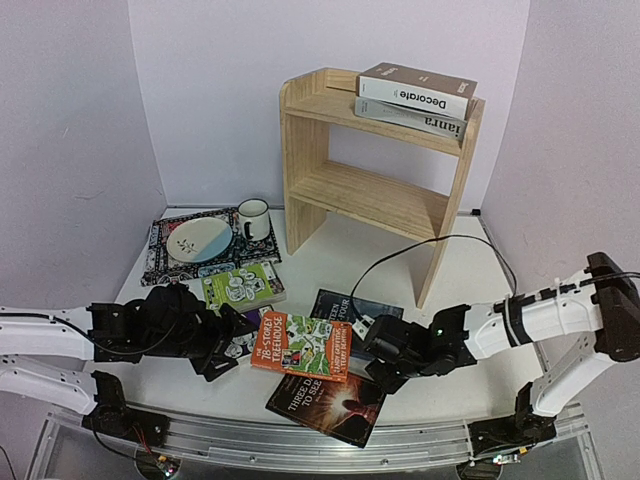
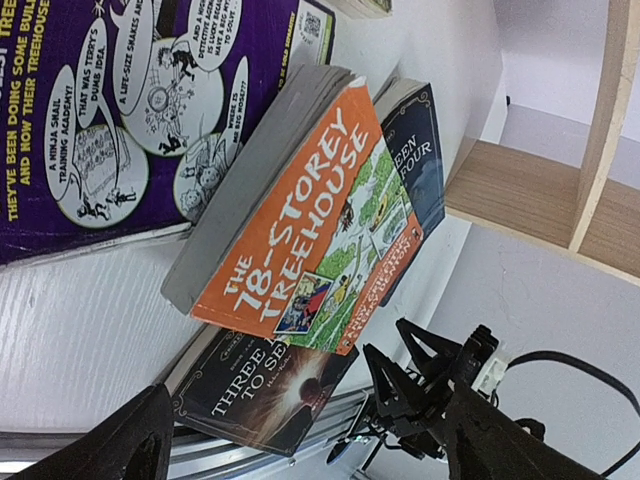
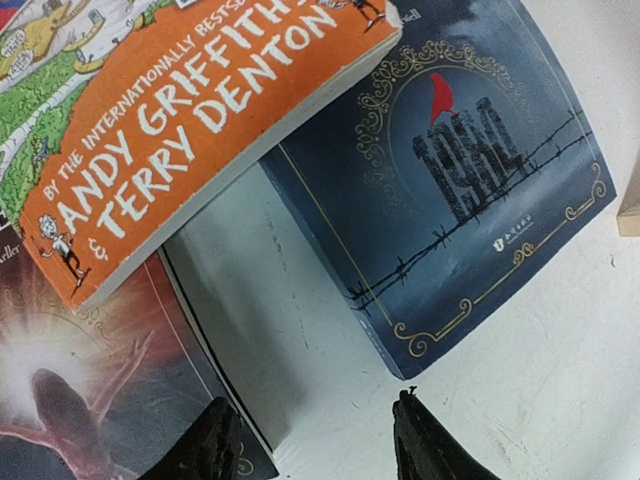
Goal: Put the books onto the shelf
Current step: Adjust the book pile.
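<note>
Top external view, listed from the near edge outward.

1. Dark glossy paperback "Three Days to See": flat on the white table, nearest the arm bases. It lies partly under item 3.
2. Left gripper and right gripper: both low over the table, facing each other. The left jaws stand wide apart and empty. The right jaws are apart, with nothing clamped between them.
3. Orange cartoon paperback "The 78-Storey Treehouse": it lies directly between the two grippers, propped at a tilt on items 1 and 4.
   - Long axis: roughly left to right, one short end toward each gripper.
   - Right wrist view: the book sits ahead and to one side of the fingers, not between them.
   - Neither arm is clearly nearer. The right looks just beside the book's edge.
4. Dark blue hardback "Nineteen Eighty-Four": flat, just beyond item 3 and partly under it.
5. Purple cartoon paperback: beside the left gripper, largely hidden from above.
6. Green cartoon paperback: flat, beyond the left gripper.
7. Patterned dark-bordered placemat: it carries a pale plate and a white mug.
8. Light pine two-tier shelf: at the far wall, its front right leg close beside item 4. The brown "Decorate" book lies on the grey "ianra" book on the top tier. The lower tier is bare.
</note>
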You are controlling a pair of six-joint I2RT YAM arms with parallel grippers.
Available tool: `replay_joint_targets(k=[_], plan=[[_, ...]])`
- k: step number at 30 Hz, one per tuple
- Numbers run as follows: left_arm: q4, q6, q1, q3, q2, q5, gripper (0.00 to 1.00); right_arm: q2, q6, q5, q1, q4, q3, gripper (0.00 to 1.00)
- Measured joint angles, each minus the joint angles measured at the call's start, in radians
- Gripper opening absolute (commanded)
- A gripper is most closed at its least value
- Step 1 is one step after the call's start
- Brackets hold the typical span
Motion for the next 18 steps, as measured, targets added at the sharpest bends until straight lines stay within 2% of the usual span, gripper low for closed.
replay_joint_targets(k=[6, 18], plan=[[-0.001, -0.02, -0.058, 0.002, 0.006, -0.031, 0.96, 0.078, -0.007, -0.028, 0.007, 0.048, 0.033, 0.49], [0.013, -0.037, -0.078, 0.001, -0.009, -0.078, 0.97, 0.213, -0.046, -0.169, 0.023, 0.23, 0.194, 0.49]])
